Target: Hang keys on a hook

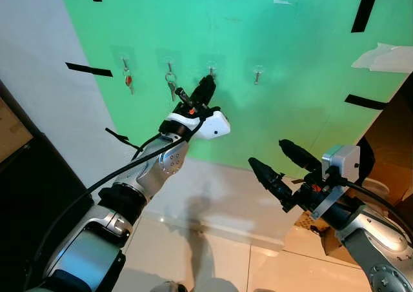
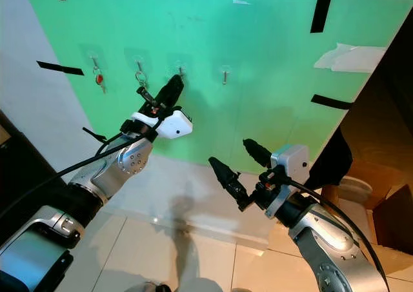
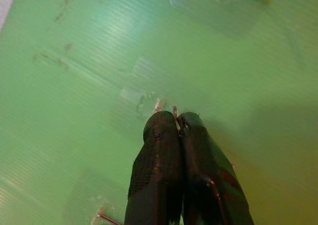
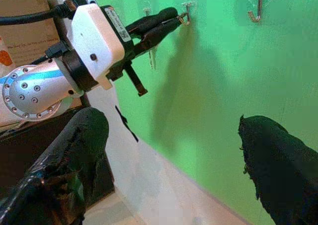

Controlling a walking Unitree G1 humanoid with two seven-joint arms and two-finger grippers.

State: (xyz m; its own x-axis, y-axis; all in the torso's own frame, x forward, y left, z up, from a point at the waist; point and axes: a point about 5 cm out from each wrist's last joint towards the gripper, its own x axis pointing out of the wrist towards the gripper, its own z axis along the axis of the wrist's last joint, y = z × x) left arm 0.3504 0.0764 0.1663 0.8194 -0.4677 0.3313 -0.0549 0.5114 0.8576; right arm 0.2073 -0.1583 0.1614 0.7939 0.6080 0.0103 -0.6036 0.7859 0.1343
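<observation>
Left end effector (image 3: 177,121) pinches a key ring (image 4: 184,19) (mostly hidden) at hook (image 4: 188,7).

The board (image 1: 303,53) on the far wall is bright green, marked with black tape strips (image 1: 88,69). The hooks (image 1: 257,75) are silvery metal on clear pads; the far-left one carries a red tag (image 1: 128,80). Both arms (image 1: 151,169) are silver, their fingers (image 1: 205,89) black. The floor tiles (image 1: 213,260) are glossy cream.
</observation>
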